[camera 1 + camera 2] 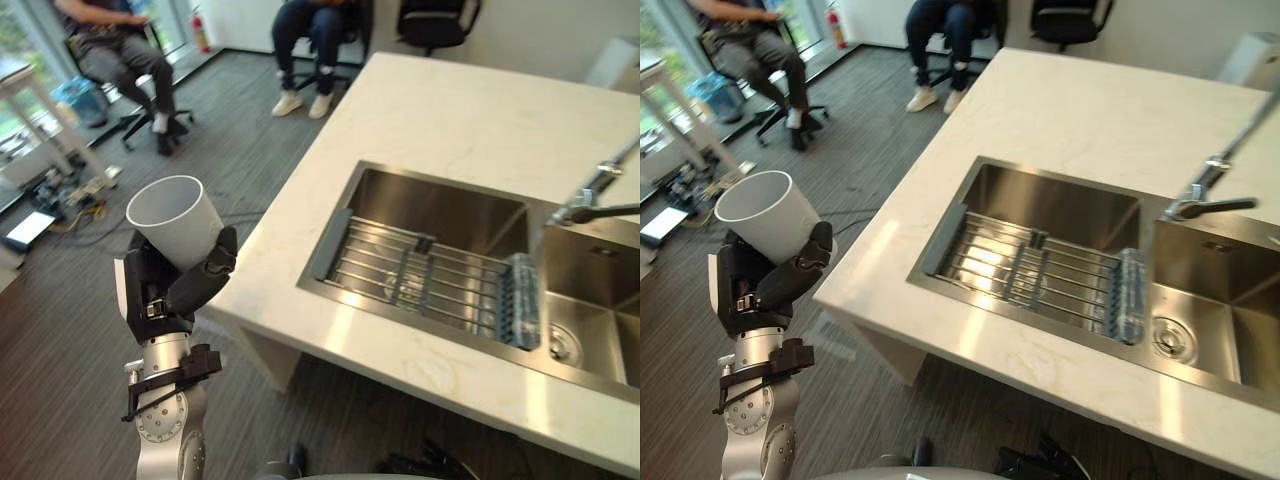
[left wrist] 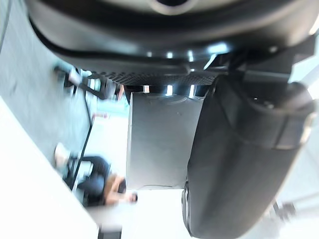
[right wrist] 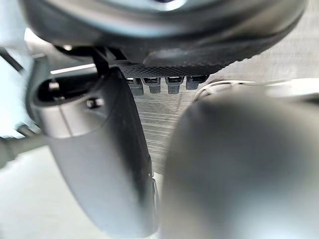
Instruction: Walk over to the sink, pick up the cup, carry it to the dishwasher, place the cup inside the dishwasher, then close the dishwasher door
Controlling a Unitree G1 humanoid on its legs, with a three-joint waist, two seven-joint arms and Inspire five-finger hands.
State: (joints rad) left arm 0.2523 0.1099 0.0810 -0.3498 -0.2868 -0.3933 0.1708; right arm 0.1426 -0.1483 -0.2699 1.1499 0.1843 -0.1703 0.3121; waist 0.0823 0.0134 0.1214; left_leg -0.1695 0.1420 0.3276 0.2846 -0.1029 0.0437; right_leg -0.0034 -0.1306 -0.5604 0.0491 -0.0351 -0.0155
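Left hand [image 1: 160, 290] grips the cup [image 1: 178, 222] beside the counter [image 1: 450, 120]; best hold it level and swing clear when turning.

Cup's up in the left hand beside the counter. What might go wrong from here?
1. The cup sits tilted, with the left hand wrapped round its lower part only, above the floor: a jolt while walking might make it slip and drop.
2. The counter corner is close to that hand; a turn could knock the cup against it.
3. Cables lie on the floor to the robot's left, a possible trip hazard.
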